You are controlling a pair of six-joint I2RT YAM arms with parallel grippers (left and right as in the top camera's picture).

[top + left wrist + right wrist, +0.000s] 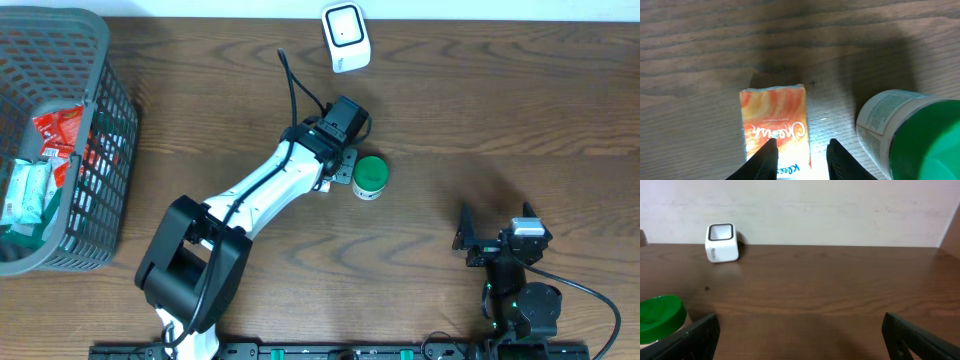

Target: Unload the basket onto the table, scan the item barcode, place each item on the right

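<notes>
Wooden table (480,100), centre: left gripper (801,150) parted over 1 orange packet (774,117); we judge closing could knock the adjacent green-lidded tub (910,135). Right gripper (800,340) spread wide.

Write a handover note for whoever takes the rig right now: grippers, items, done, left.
Grippers: left gripper open, fingers parted just above the orange tissue pack, apparently not gripping it. The right gripper is wide open and empty, at the near right.
Items: the pack lies flat on the table beside the green-lidded jar. The scanner stands at the far edge; the basket at the left holds more packets.
Done: whether anything was scanned cannot be told.
Left: pick an item and show its barcode to the scanner.
</notes>
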